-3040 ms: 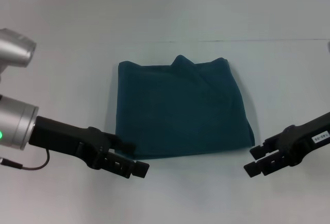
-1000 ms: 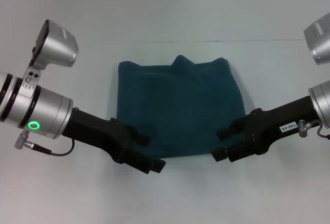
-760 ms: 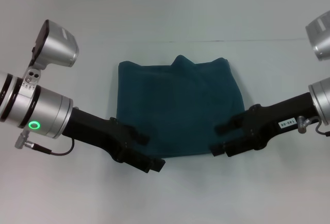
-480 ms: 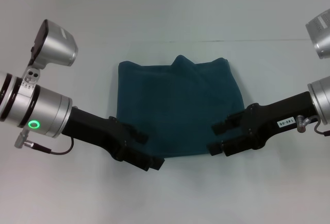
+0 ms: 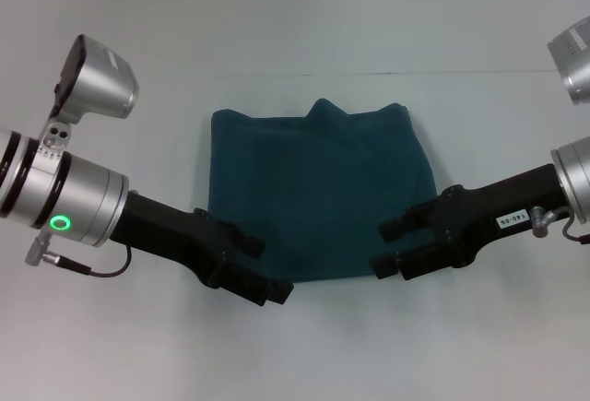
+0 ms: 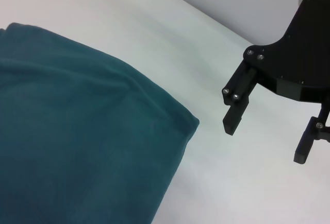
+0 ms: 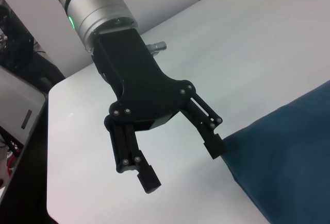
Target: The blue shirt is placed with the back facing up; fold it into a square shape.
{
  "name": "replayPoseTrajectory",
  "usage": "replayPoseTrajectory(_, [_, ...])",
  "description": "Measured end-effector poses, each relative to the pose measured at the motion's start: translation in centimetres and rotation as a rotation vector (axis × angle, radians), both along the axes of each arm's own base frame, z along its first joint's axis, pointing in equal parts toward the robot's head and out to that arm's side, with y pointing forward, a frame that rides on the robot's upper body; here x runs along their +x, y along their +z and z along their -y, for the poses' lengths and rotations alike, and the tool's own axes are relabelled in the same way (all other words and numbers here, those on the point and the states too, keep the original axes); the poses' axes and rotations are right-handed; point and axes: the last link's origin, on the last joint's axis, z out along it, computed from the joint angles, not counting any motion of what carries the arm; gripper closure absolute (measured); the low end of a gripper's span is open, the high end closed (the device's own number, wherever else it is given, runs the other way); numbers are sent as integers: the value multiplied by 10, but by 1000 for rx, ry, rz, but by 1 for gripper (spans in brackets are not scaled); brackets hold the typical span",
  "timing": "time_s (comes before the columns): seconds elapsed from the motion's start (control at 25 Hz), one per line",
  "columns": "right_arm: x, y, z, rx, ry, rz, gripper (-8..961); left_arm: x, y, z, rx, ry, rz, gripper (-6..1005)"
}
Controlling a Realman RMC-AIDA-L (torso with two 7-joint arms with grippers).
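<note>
Blue shirt [image 5: 318, 194] lies folded flat mid-worktop [image 5: 295, 41]. Left gripper [image 5: 263, 270] at its near left corner, right gripper [image 5: 385, 247] at its near right corner; both jaws wide, holding nothing.

The blue shirt [image 5: 318, 196] lies mid-table [image 5: 304, 23], left pincer [image 5: 261, 272] and right pincer [image 5: 387, 247] seemingly at its near corners.
</note>
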Motion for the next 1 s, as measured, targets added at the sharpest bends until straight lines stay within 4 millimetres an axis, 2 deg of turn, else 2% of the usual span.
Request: replayPoseTrajectory(1.0, [-2, -1, 0, -7, 7, 1, 238, -3, 1, 0, 5, 15, -9, 49])
